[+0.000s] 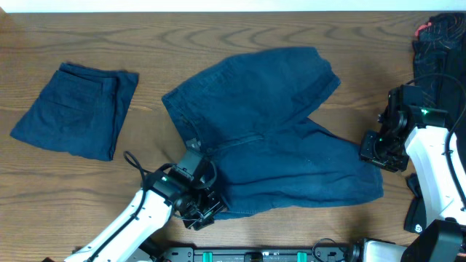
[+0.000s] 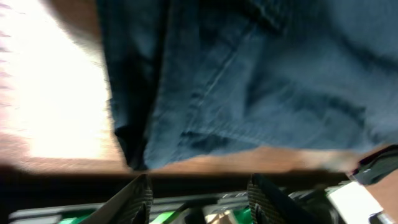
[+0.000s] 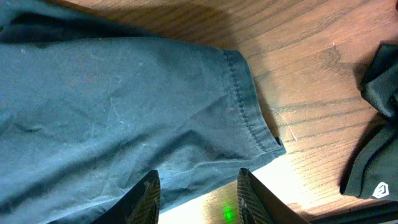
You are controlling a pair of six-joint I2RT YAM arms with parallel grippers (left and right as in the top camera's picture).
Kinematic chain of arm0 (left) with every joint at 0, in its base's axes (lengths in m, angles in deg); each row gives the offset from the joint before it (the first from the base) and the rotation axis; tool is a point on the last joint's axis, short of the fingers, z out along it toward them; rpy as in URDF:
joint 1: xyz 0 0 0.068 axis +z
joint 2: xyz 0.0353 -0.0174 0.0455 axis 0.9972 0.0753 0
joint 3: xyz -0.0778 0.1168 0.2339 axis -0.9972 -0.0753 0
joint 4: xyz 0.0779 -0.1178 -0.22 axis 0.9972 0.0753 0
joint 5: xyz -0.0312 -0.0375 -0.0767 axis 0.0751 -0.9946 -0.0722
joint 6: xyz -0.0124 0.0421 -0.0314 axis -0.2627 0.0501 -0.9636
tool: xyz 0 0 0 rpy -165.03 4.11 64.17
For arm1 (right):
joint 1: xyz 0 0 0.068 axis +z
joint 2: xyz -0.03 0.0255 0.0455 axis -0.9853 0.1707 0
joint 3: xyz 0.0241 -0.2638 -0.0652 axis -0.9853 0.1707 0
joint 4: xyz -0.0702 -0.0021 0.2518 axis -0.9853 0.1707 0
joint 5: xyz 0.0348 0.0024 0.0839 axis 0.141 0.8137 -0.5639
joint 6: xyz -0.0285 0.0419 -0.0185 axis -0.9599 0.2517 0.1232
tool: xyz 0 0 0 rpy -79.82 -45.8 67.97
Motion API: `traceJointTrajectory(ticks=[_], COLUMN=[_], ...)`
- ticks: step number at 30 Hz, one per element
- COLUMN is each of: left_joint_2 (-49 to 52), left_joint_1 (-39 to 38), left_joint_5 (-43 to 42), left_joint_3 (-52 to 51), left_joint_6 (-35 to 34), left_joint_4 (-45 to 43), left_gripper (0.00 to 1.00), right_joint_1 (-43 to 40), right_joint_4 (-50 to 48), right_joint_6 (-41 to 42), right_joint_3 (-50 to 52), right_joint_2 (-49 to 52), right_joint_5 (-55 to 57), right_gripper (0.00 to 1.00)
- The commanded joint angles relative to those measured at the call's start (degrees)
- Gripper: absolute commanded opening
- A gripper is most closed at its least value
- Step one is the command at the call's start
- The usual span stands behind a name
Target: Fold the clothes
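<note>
Left tool (image 2: 199, 183): its fingers stood apart with nothing between them, just off the near edge of the large, rumpled dark navy denim-like shorts (image 1: 269, 131).
Right tool (image 3: 199, 177): spread too, poised over the stitched leg hem, and I saw no pinch.
Rumpled shorts: lay spread mid-worktop, between both tools.
Folded pair: second dark navy shorts (image 1: 73, 109), folded roughly square, lay well apart on the left arm's side.
Worktop: brown wood-grain worktop (image 1: 145, 44).
Far right: a heap of black cloth (image 1: 437, 44) beside the right arm.

Matt navy denim-like cloth shorts (image 1: 277, 138), stitched seams; smooth, glossy wood-grain table (image 1: 145, 44).
</note>
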Motion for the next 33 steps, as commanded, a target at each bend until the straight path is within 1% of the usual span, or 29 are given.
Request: traceJointTrajectory(ticks=[1,2,5,9,10,11,13,14,15,16,18,24,33], left_joint_2=[0.0,0.0,0.0,0.0,0.0,0.0,0.0,0.0,0.0,0.0,0.0,0.0,0.0], left_joint_1=[-1.9,-2.5,-3.1,-3.1,-3.1,-3.1,-3.1,-3.1,-3.1,-3.1,-3.1,-3.1,-3.1], left_joint_5=[1.0,1.7,3.5,8.3,9.8,12.5,15.5,16.2,16.3,16.3,16.3,16.3,16.3], left_joint_3=[-3.3,-4.4,-6.8,-7.4,-7.4,-7.4,-7.4,-7.4,-7.4,-7.4,-7.4,-7.4,-7.4], left_joint_6=[-10.4,-12.5,-15.9,-16.2,-16.2,-16.0,-15.8,-15.0,-13.9,-12.6,-12.0,-11.8,-10.3], left_joint_4=[-2.8,-4.2,-7.1,-7.6,-7.9,-8.3,-9.8,-11.1,-12.7,-14.4,-15.9,-16.4,-16.4], left_gripper=[0.51,0.51,0.51,0.51,0.49,0.43,0.23,0.19,0.10,0.06,0.06,0.06,0.06], right_joint_1=[-0.5,-0.5,-0.5,-0.5,-0.5,-0.5,-0.5,-0.5,-0.5,-0.5,-0.5,-1.0,-2.3], right_joint_4=[0.2,0.2,0.2,0.4,0.6,0.9,1.9,2.6,3.0,3.4,3.4,3.8,0.2], right_joint_6=[0.1,0.1,0.1,0.1,0.1,0.1,1.7,3.5,5.0,6.8,9.6,20.3,30.1], right_joint_3=[-1.0,-1.0,-1.0,-1.0,-1.0,-1.0,-1.0,-1.0,-1.0,-1.0,-0.6,3.7,15.2], right_joint_2=[-0.5,-0.5,-0.5,-0.5,-0.5,-0.5,-0.5,-0.5,-0.5,-0.5,-0.5,-2.2,-13.2], right_joint_5=[0.7,0.7,0.7,0.6,-0.1,-1.4,-3.1,-3.2,-3.2,-3.2,-3.2,-3.1,2.3], right_gripper=[0.40,0.40,0.40,0.40,0.40,0.40,0.39,0.39,0.39,0.39,0.39,0.39,0.38])
